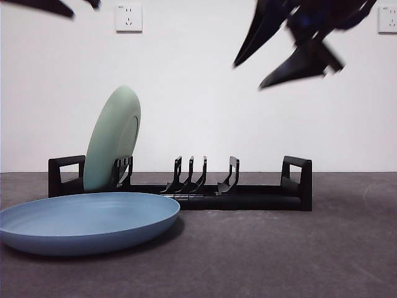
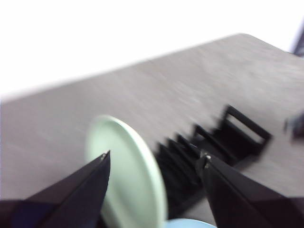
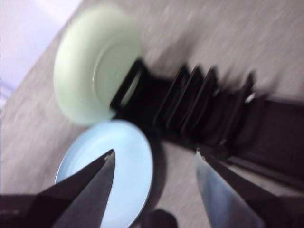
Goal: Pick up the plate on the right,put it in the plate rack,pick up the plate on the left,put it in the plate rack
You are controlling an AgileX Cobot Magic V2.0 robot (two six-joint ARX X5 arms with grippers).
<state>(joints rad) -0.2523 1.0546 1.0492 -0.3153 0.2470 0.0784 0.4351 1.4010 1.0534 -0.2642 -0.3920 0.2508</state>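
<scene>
A pale green plate point(image 1: 115, 139) stands on edge in the left end of the black plate rack point(image 1: 248, 195), leaning slightly. A blue plate point(image 1: 87, 220) lies flat on the table in front of the rack's left end. High above the rack's right half hangs my right gripper point(image 1: 248, 76), open and empty. Its wrist view is blurred and shows the green plate point(image 3: 90, 66), the blue plate point(image 3: 114, 166) and the rack point(image 3: 213, 109) beyond the open right gripper point(image 3: 155, 153). My left gripper point(image 2: 156, 154) is open and empty, above the green plate point(image 2: 128, 171) and the rack point(image 2: 228, 137).
The grey table point(image 1: 291, 254) runs back to a white wall with two sockets point(image 1: 128, 17), point(image 1: 388, 18). In the front view the left arm point(image 1: 56, 7) shows only as a black tip at the top left corner.
</scene>
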